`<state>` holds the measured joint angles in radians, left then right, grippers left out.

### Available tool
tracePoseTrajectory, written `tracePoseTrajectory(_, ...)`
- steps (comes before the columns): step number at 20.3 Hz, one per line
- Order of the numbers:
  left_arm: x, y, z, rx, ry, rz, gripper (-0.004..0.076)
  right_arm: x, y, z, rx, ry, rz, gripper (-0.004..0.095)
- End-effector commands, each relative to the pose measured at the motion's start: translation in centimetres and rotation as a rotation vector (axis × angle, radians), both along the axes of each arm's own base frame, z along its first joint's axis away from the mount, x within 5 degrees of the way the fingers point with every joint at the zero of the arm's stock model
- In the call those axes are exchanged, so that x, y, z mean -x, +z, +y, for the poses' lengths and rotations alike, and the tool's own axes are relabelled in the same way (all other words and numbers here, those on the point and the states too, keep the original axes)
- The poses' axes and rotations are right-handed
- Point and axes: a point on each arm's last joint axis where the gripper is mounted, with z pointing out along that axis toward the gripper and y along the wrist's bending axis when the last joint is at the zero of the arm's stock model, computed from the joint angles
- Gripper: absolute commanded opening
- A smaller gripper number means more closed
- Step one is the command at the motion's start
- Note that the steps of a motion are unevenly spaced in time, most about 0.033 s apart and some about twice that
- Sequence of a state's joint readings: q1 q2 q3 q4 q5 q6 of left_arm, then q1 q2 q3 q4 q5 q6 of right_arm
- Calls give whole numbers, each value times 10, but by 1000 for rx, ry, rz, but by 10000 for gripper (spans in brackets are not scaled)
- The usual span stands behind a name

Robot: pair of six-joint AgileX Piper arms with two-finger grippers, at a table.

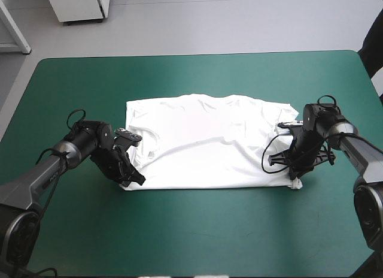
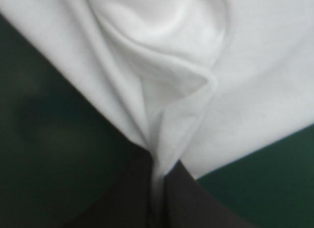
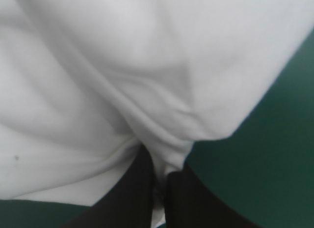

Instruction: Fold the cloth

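The white T-shirt (image 1: 206, 143) lies spread across the middle of the teal-green table, folded into a wide band with some wrinkles. At its near left corner my left gripper (image 1: 133, 177) is shut on the T-shirt; the left wrist view shows the T-shirt (image 2: 196, 90) puckered into a ridge that runs down between the black fingers (image 2: 127, 198). My right gripper (image 1: 294, 177) is shut on the T-shirt at the near right corner, where a small white tip sticks out. In the right wrist view the T-shirt (image 3: 147, 75) bunches between the fingers (image 3: 132, 198).
Bare teal-green cover (image 1: 191, 236) stretches along the near side of the table and beyond the shirt's far edge. A black cable loops beside the right wrist.
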<state>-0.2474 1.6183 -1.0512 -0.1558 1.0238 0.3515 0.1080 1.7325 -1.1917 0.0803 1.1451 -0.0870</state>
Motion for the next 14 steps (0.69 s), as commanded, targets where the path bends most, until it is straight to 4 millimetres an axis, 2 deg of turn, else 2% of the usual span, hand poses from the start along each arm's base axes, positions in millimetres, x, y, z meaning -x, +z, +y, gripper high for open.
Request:
tracePoseTrajectory(1, 18, 53, 2, 28, -13, -92, -22, 23, 42, -2, -9, 11, -39, -13)
tracePoseTrajectory(2, 22, 59, 4, 19, -6, -103, -22, 28, 51, -3, -11, 10, -62, -13)
tracePoseTrajectory(4, 42, 84, 14, -23, 9, -163, -22, 45, 82, -5, -23, 6, -173, -13)
tracePoseTrajectory(6, 55, 100, 19, -17, 30, -217, -22, 57, 99, -6, -31, 0, -240, -13)
tracePoseTrajectory(11, 67, 113, 22, 3, 55, -261, -22, 74, 121, -7, -53, -21, -324, -13)
tracePoseTrajectory(14, 63, 121, 21, 21, 60, -331, -22, 71, 131, -7, -57, -22, -370, -13)
